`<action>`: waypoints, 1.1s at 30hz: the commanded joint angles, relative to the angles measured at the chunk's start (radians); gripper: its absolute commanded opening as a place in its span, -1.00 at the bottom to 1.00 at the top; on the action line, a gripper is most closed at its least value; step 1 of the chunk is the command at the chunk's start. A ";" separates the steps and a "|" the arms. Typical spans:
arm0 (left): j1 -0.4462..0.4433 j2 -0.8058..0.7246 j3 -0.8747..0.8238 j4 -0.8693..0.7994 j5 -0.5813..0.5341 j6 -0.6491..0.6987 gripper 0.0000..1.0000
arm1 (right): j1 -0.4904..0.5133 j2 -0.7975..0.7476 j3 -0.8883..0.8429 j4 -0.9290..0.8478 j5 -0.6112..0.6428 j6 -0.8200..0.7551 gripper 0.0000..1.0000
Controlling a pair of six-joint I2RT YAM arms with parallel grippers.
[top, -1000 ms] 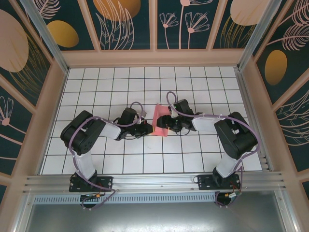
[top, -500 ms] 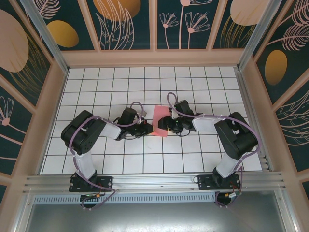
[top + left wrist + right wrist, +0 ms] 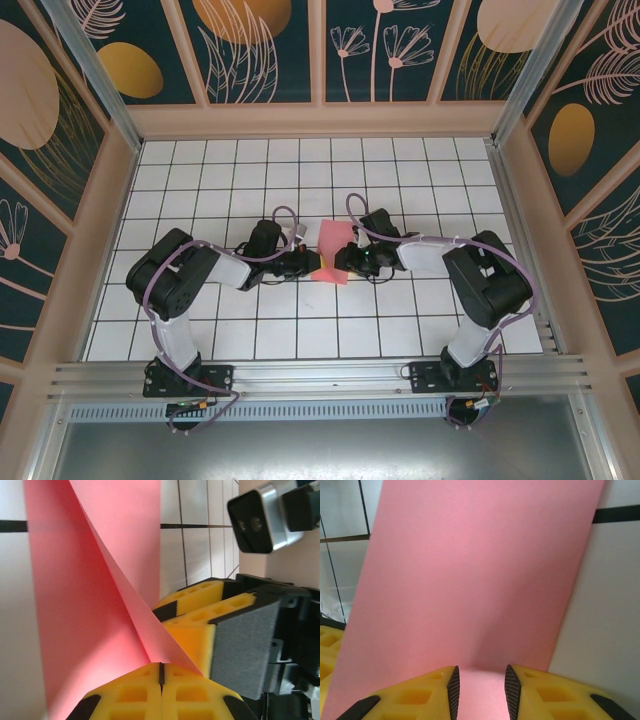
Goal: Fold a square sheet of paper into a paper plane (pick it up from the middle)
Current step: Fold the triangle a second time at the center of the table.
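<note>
one sheet of paper (image 3: 337, 240) is seen from above, pink and partly folded, near the middle of the white tiled table (image 3: 200, 170). two arms are counted: the left arm (image 3: 180, 280) in the lower left of the frame and the right arm (image 3: 480, 280) in the lower right, both bent inward so that their tips meet at the sheet's lower edge. two grippers are counted, the left gripper (image 3: 313, 264) just left of the sheet and the right gripper (image 3: 343, 262) just beside it on the right, very close to each other.

in the left wrist view, the left gripper (image 3: 161, 670) is shown at the bottom centre with its two yellow fingers pressed together along a thin seam. a corner of the sheet of paper (image 3: 90, 605) is clamped in that seam, and from there one raised flap is carried up toward the upper left. the right gripper (image 3: 200, 615) is seen at centre right, touching the flap's edge, and one small grey camera (image 3: 255, 522) is seen in the upper right.

in the right wrist view, the right gripper (image 3: 481, 680) is shown at the bottom with its two yellow fingers held slightly apart. the sheet of paper (image 3: 480, 580) is spread across most of the frame and shows in that gap; whether it is touched by the fingers cannot be told.
</note>
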 commanded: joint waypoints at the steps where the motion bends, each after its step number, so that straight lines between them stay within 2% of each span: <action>1: -0.005 -0.010 0.019 0.041 0.022 -0.010 -0.88 | 0.006 0.044 0.002 -0.073 0.060 -0.014 -0.33; 7: -0.006 0.028 0.038 0.062 0.018 -0.035 -0.87 | 0.009 0.031 0.012 -0.093 0.063 -0.010 -0.36; 20: -0.011 0.009 0.041 0.082 0.030 -0.041 -0.87 | 0.015 -0.001 0.027 -0.093 0.085 0.006 -0.64; 33: -0.019 0.019 0.046 0.108 0.033 -0.063 -0.86 | 0.015 -0.035 0.012 -0.049 0.092 0.033 -0.73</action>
